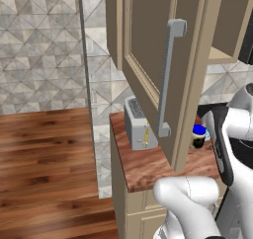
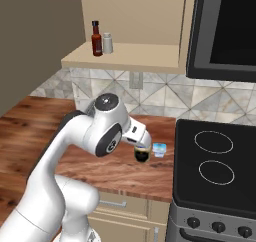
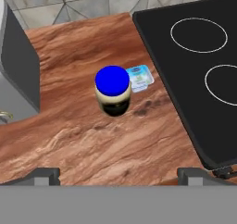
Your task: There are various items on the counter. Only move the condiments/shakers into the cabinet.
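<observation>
The dark red sauce bottle (image 2: 96, 38) and the pale grey shaker (image 2: 107, 43) stand upright side by side on the lower shelf of the open cabinet (image 2: 125, 60). In the left base view the cabinet door (image 1: 148, 50), with its long grey bar handle (image 1: 168, 75), swings out over the counter (image 1: 148, 166). My gripper (image 3: 118, 174) hangs open above the counter (image 3: 83, 140), nothing between its fingers (image 3: 46, 174). The blue-lidded jar (image 3: 112, 95) stands on the wood just ahead of it, below my hand (image 2: 138, 136).
A small pale blue tub (image 3: 140, 77) lies just to the right of the jar. The silver toaster (image 1: 138, 124) occupies the counter's left end. A black stove top (image 2: 215, 156) borders the counter on the right, with a dark microwave (image 2: 225, 31) above it.
</observation>
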Tool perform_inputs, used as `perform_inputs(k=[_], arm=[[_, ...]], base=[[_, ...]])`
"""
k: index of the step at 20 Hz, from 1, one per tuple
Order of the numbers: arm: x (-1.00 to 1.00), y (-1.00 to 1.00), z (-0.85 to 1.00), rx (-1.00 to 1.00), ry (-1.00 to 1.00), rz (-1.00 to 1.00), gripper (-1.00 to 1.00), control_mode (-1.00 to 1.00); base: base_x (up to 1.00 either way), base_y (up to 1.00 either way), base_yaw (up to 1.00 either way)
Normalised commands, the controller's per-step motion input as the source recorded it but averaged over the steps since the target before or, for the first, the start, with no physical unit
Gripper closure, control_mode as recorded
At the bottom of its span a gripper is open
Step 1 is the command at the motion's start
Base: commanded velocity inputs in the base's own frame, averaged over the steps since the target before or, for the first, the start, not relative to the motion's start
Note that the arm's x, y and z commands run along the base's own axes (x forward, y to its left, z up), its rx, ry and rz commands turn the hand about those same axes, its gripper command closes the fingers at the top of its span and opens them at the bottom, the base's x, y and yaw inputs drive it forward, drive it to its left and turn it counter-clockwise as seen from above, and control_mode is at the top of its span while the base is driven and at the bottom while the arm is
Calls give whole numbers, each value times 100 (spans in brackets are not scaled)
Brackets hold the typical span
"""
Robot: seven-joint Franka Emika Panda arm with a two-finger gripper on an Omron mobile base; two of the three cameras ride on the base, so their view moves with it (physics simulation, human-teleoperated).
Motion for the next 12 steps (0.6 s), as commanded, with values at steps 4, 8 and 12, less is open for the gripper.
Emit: perform_inputs(k=[4, 8, 12], arm=[[32, 0, -20, 0, 0, 0, -100, -100], [41, 0, -10, 0, 0, 0, -100, -100], [44, 0, -11, 0, 0, 0, -100, -100]], base=[[0, 0, 0], [0, 0, 0], [0, 0, 0]])
